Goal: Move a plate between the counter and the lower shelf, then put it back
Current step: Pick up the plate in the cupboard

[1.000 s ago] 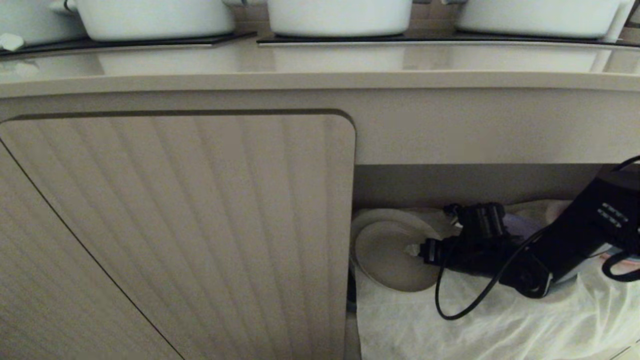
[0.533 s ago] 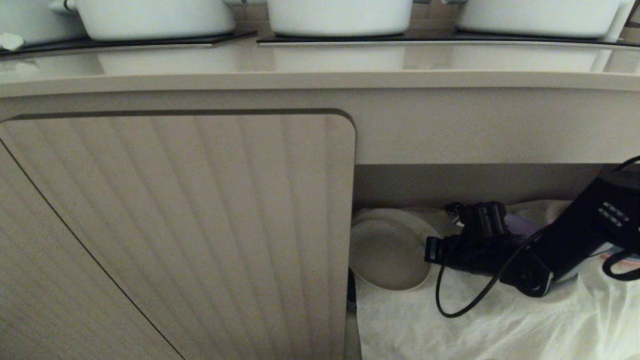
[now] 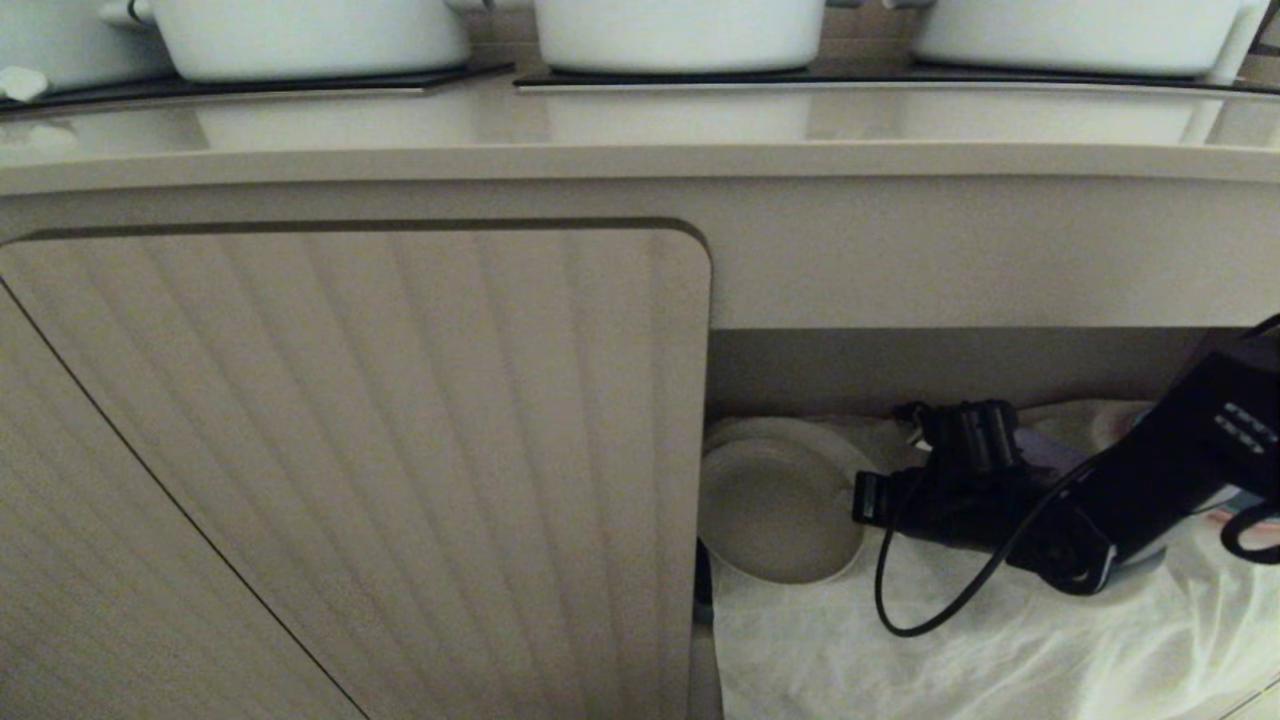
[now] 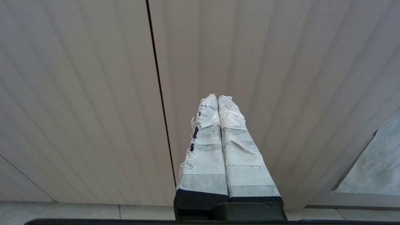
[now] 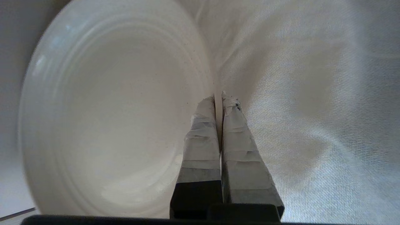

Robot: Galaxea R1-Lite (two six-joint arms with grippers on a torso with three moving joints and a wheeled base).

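The right arm [image 3: 1150, 480] reaches in from the right, stretched low and nearly level, wrist leading. The right gripper [image 5: 218, 97] has its taped fingers [image 5: 200, 137] pinched together on the plate's [image 5: 109, 109] rim. The left gripper [image 4: 217, 98] hangs parked, taped fingers pressed flat together, holding nothing.

I can read no text, label, brand or number here: not on the pots [image 3: 680, 30], the counter [image 3: 640, 160] or the cabinet door [image 3: 350, 450].
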